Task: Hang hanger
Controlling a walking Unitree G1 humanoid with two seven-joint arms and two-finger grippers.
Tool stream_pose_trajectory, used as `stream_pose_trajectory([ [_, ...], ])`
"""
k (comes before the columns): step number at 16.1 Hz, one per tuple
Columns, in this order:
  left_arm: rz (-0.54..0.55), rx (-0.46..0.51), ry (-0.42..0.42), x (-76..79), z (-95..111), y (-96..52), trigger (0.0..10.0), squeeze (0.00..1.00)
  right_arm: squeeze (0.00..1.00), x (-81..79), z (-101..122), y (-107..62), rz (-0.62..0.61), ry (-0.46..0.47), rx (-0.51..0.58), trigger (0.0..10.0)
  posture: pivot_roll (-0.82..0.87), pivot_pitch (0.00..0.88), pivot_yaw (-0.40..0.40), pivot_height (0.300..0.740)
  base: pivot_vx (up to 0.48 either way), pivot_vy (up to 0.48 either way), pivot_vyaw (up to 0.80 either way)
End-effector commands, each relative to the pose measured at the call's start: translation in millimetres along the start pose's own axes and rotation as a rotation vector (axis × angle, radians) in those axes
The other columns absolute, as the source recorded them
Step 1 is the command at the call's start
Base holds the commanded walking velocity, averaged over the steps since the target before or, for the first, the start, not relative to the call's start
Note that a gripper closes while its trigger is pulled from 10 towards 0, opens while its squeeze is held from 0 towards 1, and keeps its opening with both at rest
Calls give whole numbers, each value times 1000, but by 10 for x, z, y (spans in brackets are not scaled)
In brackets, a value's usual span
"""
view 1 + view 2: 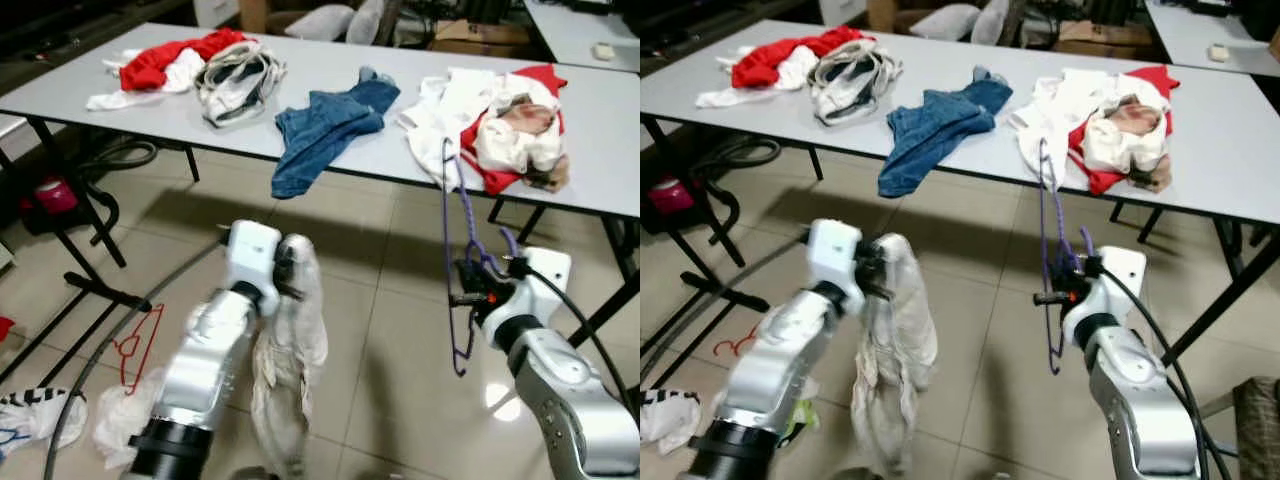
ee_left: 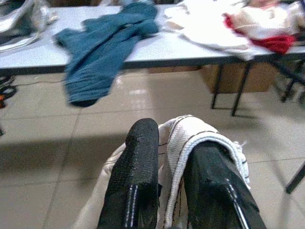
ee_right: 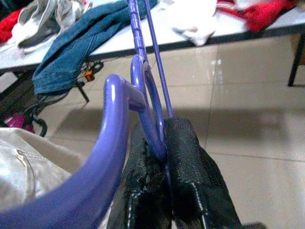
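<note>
My right gripper (image 1: 472,283) is shut on a purple plastic hanger (image 1: 449,230), which stands upright in front of the table edge; its hook (image 3: 138,90) curves out from between the fingers (image 3: 188,157). My left gripper (image 1: 287,268) is shut on a cream-white garment (image 1: 285,370) that hangs down toward the tiled floor. Its white knit edge (image 2: 190,138) is pinched between the black fingers (image 2: 138,162). The two grippers are held apart at about the same height, in front of the table.
A long grey table (image 1: 330,90) holds a blue denim piece (image 1: 325,125), a red-and-white pile (image 1: 165,65), a striped garment (image 1: 235,80) and a white-and-red heap (image 1: 505,125). On the floor at left lie a red hanger (image 1: 135,345) and white cloth (image 1: 125,415), beside black table legs (image 1: 75,250).
</note>
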State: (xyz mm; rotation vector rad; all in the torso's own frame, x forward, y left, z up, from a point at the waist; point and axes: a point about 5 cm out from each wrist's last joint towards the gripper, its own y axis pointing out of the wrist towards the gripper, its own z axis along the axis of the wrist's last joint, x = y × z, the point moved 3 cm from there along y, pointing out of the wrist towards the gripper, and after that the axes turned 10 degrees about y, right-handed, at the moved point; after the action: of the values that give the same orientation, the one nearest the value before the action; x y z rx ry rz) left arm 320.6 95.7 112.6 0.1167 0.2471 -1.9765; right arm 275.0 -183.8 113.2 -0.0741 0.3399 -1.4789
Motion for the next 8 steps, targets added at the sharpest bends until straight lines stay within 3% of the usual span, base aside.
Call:
stream_pose_trajectory([
  [1,21,58,25,-83,149,10,10000,0,0,-17,-7,-7,2,2,3,10000,-28,10,26,740,0,-315,0],
  [8,9,49,19,-57,120,5,10000,0,0,6,-23,-16,-12,3,-6,10000,-34,4,31,740,0,-34,0],
])
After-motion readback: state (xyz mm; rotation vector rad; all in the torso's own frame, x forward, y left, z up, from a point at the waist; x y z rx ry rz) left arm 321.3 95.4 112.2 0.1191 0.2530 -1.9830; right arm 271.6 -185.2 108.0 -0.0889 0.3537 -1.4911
